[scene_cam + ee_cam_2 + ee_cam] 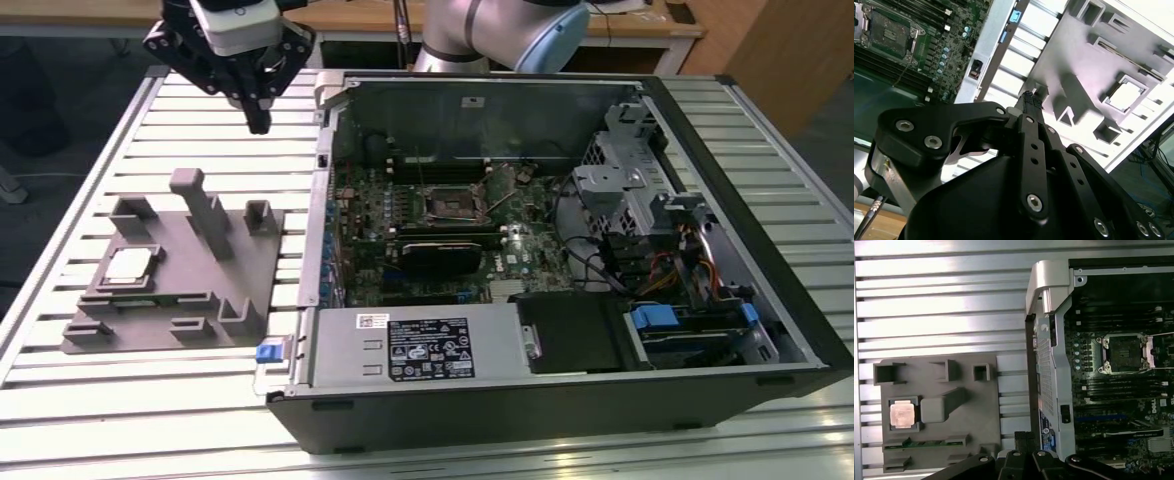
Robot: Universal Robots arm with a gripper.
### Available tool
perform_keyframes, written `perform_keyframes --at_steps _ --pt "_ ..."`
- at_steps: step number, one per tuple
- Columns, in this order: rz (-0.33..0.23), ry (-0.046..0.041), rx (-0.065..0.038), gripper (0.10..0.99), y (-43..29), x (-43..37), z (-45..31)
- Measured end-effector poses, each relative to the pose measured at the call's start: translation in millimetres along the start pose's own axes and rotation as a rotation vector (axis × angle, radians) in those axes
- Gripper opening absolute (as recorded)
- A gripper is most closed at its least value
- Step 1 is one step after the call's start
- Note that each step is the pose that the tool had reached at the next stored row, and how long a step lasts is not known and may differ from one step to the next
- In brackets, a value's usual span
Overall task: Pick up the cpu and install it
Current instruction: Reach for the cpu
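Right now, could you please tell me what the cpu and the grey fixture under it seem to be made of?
The cpu: seemingly pale silvery metal on top, given its bright sheen. The grey fixture: probably matte plastic, judging by its uniform dull surface.

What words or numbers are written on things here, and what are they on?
Black label on the power supply: too small to read.
White sticker beside it: too small to read.
Blue sticker on the case wall: blurred.
cpu top: no readable marks.
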State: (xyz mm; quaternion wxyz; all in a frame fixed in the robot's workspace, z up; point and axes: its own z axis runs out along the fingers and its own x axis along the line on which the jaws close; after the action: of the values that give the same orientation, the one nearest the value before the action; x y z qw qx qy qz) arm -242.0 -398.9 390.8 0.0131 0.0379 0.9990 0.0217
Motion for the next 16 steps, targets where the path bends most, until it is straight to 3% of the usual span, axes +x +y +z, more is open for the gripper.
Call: perform_keyframes --at_steps 16 --pt "0.000 0.0000 0.000 0.106 -0.9 11.2 0.1"
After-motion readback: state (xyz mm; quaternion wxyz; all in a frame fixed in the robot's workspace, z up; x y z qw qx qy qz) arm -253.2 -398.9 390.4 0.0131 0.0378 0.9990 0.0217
